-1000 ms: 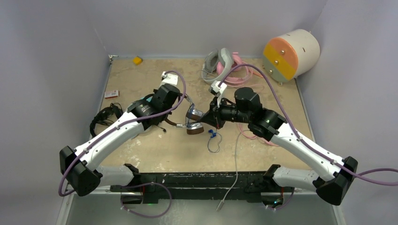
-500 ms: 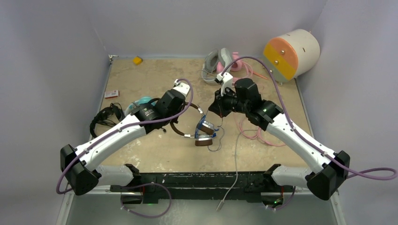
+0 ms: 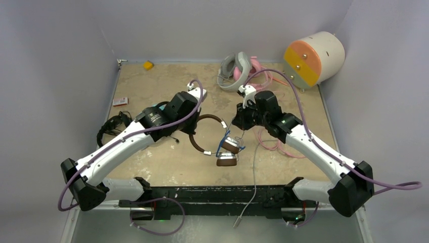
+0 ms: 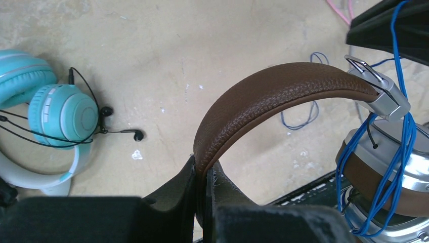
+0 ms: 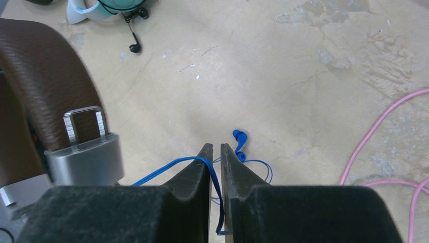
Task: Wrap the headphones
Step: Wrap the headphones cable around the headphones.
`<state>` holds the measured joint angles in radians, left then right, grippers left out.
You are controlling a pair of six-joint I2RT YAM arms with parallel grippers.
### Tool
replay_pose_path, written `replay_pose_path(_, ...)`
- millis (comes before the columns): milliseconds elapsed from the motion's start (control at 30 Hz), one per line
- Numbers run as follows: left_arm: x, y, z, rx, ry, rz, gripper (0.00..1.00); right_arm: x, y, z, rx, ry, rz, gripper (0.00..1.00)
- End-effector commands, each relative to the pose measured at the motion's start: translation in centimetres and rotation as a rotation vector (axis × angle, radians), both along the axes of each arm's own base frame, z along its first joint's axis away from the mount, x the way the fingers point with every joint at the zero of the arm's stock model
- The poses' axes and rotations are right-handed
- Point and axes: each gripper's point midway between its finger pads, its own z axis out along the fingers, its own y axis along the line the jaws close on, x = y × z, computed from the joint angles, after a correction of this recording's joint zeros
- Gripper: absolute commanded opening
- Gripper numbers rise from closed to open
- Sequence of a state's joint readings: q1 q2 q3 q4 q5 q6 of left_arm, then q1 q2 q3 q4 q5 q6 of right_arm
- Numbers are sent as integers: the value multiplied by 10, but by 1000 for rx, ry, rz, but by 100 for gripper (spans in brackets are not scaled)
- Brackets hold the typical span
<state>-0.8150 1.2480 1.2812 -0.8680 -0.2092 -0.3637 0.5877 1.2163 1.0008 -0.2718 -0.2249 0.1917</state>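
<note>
Blue cable (image 5: 172, 163) between right fingers (image 5: 195, 177), wrist view only

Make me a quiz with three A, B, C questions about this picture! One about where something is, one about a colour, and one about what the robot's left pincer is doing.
1. Where are the teal headphones?
A. Lying on the table
B. In a drawer
C. Hanging on the wall

2. What colour is the cable wound round the brown ear cup?
A. Yellow
B. Blue
C. Red

3. What is the left pincer doing?
A. Standing wide open
B. Gripping a spoon
C. Shut on the brown headband

Answers:
1 A: the left wrist view shows them flat on the table.
2 B: several blue strands loop round the ear cup.
3 C: its fingers squeeze the headband from both sides.
</note>
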Motion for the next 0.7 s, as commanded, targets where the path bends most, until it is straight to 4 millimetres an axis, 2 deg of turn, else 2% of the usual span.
replay_pose_path(0, -8, -20, 38, -168, 11, -1, 0, 10, -6, 3, 25, -53, -47, 13)
replay_pose_path(200, -17, -31, 84, -322, 2, -19, 0, 9, -2, -15, 105, -61, -53, 13)
replay_pose_path(400, -22, -37, 123, -434, -29, -35, 0, 15, 15, -15, 232, -135, -21, 16)
replay_pose_path(567, -26, -48, 149, -544, -19, -64, 0, 20, 30, -14, 307, -189, 33, 36)
replay_pose_path(667, -25, -53, 166, -643, -7, -78, 0, 21, 35, -19, 344, -198, 42, 56)
